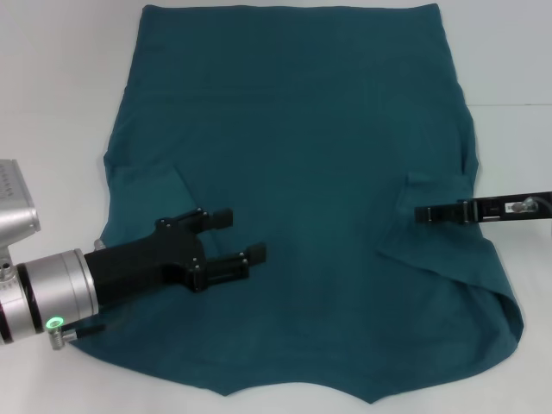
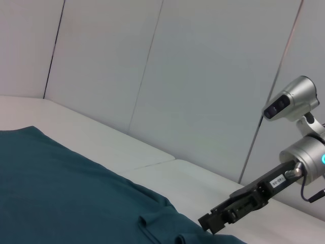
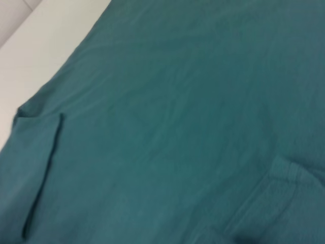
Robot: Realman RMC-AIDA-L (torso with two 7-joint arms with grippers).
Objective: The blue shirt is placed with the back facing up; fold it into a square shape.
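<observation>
Collar edge of the large teal-blue soft-fabric shirt point(image 1: 302, 172) lies nearest, spread on the white table point(image 1: 52, 103), sleeves folded in. Left gripper point(image 1: 241, 235) hovers spread, empty; right gripper point(image 1: 420, 214), fingers unclear, at its sleeve. Judgement: grasp near corners evenly, then lift toward the far hem.

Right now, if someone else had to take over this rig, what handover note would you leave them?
Left gripper: open, empty, over the near-left part of the blue shirt.
Right gripper: edge-on by the right sleeve; whether it is open, or touching the cloth, cannot be read.
Shirt: spread over the white table, plain side up, no lettering showing.
Done: both short sleeves are turned inward onto the body, the left flap and the right flap.
Left: the body itself is unfolded; the sides and the length need folding in to make a square.
</observation>
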